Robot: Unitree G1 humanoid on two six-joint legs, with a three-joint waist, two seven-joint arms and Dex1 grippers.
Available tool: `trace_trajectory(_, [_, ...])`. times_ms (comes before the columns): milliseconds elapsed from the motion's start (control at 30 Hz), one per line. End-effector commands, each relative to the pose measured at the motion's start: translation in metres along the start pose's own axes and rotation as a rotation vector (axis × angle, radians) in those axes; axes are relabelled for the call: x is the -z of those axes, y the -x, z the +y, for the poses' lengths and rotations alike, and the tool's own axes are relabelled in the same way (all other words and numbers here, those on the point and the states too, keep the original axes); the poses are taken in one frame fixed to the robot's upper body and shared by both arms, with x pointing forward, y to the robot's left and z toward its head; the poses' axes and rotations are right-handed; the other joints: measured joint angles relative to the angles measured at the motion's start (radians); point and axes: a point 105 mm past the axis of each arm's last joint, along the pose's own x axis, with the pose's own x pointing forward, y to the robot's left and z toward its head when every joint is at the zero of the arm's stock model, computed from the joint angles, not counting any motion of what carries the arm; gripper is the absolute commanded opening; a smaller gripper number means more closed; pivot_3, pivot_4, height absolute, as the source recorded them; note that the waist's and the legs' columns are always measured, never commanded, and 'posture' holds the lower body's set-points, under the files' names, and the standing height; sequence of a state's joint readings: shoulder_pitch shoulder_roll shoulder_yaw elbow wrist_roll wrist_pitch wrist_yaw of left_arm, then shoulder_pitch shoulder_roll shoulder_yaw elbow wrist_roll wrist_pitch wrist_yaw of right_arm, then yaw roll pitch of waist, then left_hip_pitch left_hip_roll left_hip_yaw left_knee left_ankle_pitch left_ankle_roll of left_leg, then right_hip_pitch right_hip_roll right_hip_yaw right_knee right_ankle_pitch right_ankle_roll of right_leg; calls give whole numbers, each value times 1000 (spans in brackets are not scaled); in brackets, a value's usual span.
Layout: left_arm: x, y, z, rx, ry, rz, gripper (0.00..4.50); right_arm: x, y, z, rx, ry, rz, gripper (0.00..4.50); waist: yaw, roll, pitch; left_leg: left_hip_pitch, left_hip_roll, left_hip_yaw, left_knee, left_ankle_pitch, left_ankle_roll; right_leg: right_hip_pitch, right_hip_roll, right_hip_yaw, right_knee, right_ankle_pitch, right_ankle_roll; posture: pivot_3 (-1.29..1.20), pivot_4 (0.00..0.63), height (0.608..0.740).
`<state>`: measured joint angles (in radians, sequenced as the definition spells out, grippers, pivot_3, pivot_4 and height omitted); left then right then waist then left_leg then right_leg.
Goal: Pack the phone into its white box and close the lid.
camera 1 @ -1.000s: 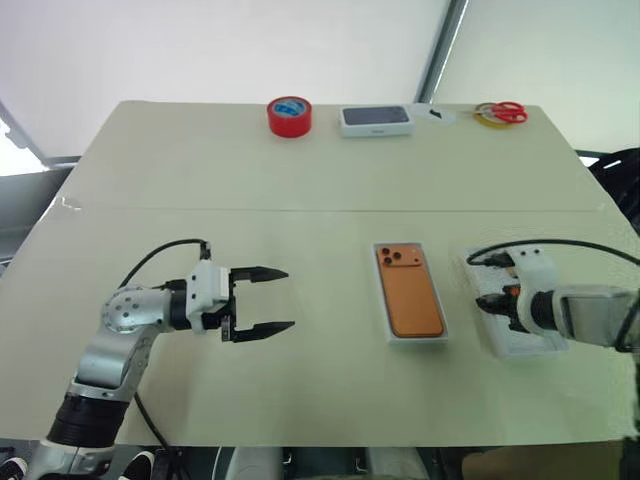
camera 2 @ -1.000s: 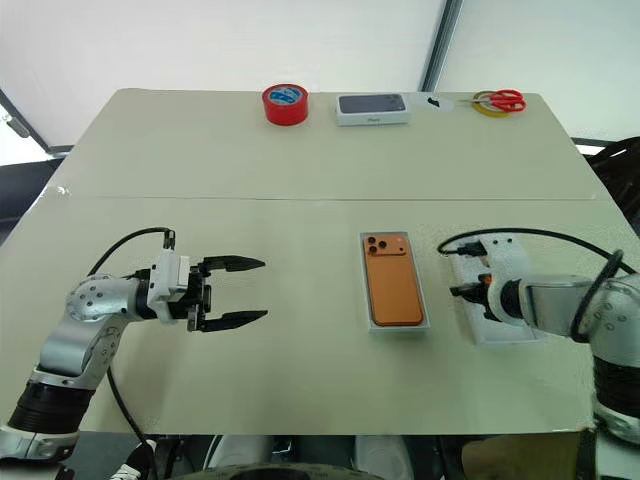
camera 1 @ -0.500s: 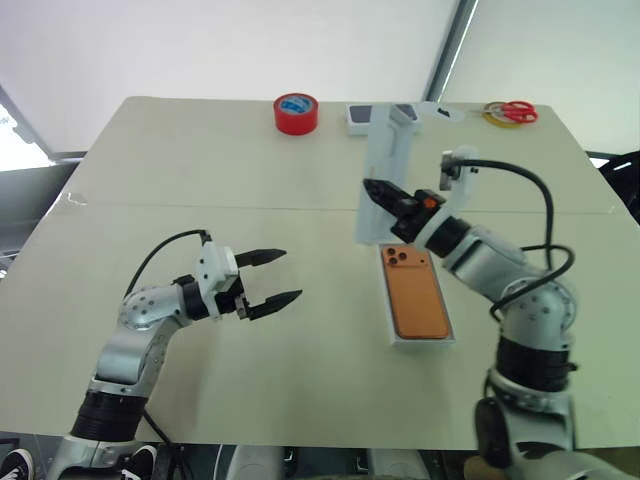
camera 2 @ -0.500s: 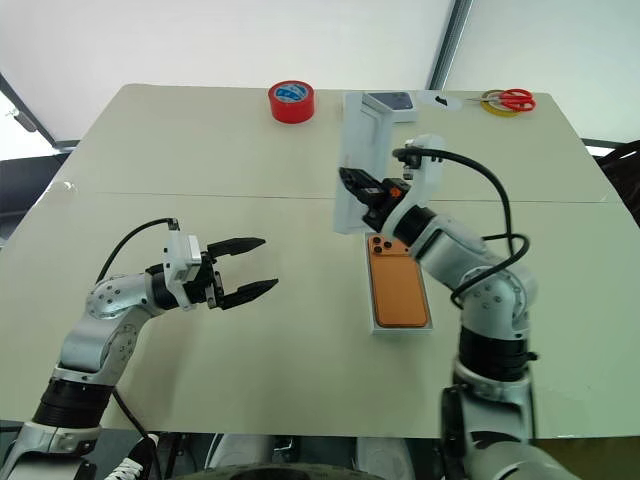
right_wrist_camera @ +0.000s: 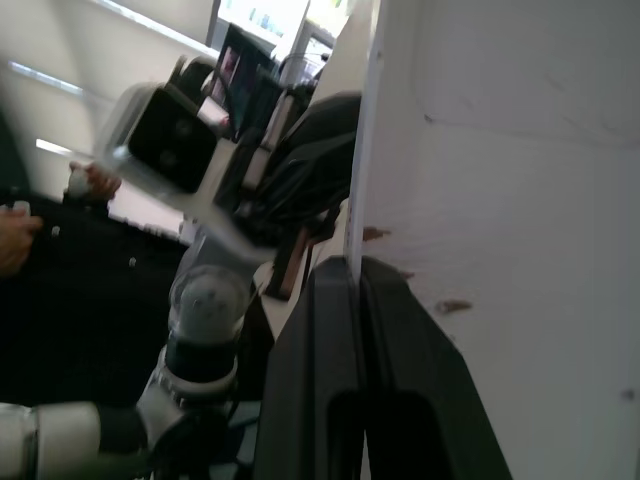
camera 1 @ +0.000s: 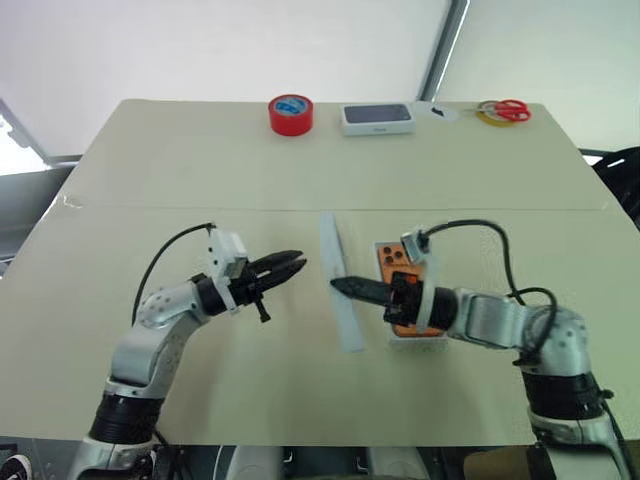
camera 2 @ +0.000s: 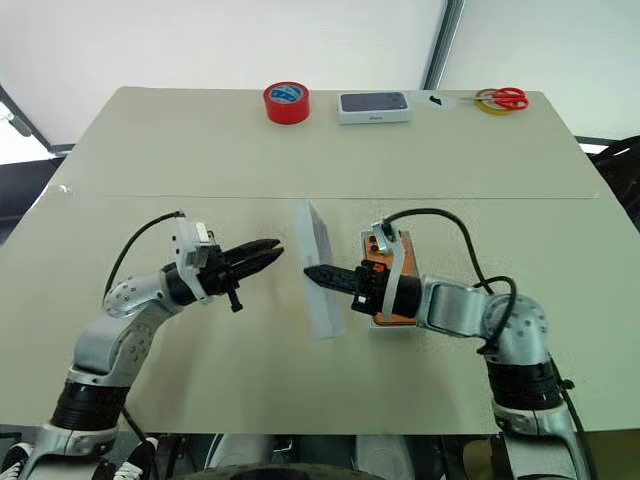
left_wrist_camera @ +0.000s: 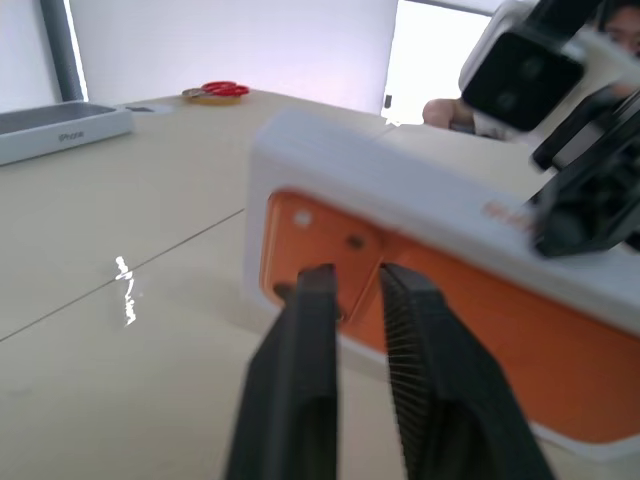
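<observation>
The right gripper [camera 2: 318, 272] has its jaws pinching one wall of the lid [camera 2: 316, 270], held on edge above the worktop [camera 2: 200, 150] between the two arms, probably for turning over the box. The phone [camera 2: 385, 290] lies in the white box [camera 1: 418, 340] just to the right of the lid. A second ago the lid lay flat at the right and the left gripper [camera 2: 262, 254] was spread; now its jaws are nearly closed, empty.

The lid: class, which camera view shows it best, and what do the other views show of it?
The right eye view: the lid stands on edge in the right gripper, whole against the table. The left eye view shows it similarly. The right wrist view shows one close white wall; the left wrist view shows its white edge.
</observation>
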<state>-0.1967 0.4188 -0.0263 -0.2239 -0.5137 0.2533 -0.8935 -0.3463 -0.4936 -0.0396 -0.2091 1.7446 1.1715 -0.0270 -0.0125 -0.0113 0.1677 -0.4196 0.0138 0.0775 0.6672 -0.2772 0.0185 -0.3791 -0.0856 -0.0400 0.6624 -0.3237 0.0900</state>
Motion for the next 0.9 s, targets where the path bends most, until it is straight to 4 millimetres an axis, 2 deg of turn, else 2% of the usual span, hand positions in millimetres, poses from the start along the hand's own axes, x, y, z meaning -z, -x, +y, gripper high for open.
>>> trace_trajectory(33, [-1,-14,-7,30,12,-21,53,-8,-5,-12,55,-32,-36,0,3,0,0,0,0,0,0,0,0,0,0,0,0,0,0,0,150,730])
trace_trajectory(100, [4,-23,-9,32,65,-26,53,-17,-3,-23,118,-21,-78,0,4,-1,0,0,0,0,0,0,0,1,0,0,0,0,0,0,150,730])
trace_trajectory(200, [13,-29,-17,73,86,-9,53,-15,3,-28,135,-3,-57,0,4,-1,-1,0,-1,0,1,-1,1,1,-1,0,0,0,0,0,150,730])
trace_trajectory(300, [26,-35,-27,109,70,24,53,-8,15,-32,121,-61,-38,0,4,-1,-2,2,-1,0,1,-1,1,3,0,0,-1,0,0,0,150,730])
trace_trajectory(333, [29,-37,-28,106,66,27,0,-8,18,-32,111,-70,-40,597,9,-1,-2,3,-1,0,1,-1,2,5,0,0,-1,0,0,0,150,730])
trace_trajectory(367, [30,-39,-29,111,72,24,0,-9,22,-33,119,-63,-45,952,10,-1,-2,5,-1,0,1,-1,2,7,-1,0,-2,0,0,0,150,730])
trace_trajectory(467, [32,-47,-28,111,78,13,0,-21,32,-36,151,-17,-83,2403,10,-1,-2,6,-1,0,1,-2,3,8,-1,0,-4,0,0,0,150,730])
trace_trajectory(633, [35,-69,-29,128,65,-3,0,-45,62,-48,257,96,-122,2403,17,-1,-2,5,-1,0,0,-2,3,7,-1,0,-4,0,0,0,150,730])
trace_trajectory(733, [36,-85,-29,137,65,-18,0,-49,80,-51,292,158,-105,2403,24,-1,-2,5,-1,0,1,-2,3,7,-1,0,-4,0,0,0,150,730])
trace_trajectory(800, [37,-93,-32,145,71,-16,0,-54,91,-45,268,171,-103,2403,24,-1,-2,5,-1,0,0,-2,3,7,-1,0,-4,0,0,0,150,730])
trace_trajectory(900, [38,-87,-35,170,106,-12,0,-49,104,-42,295,330,12,2403,24,-1,-1,3,0,0,0,-2,3,5,-1,0,-4,0,0,0,150,730])
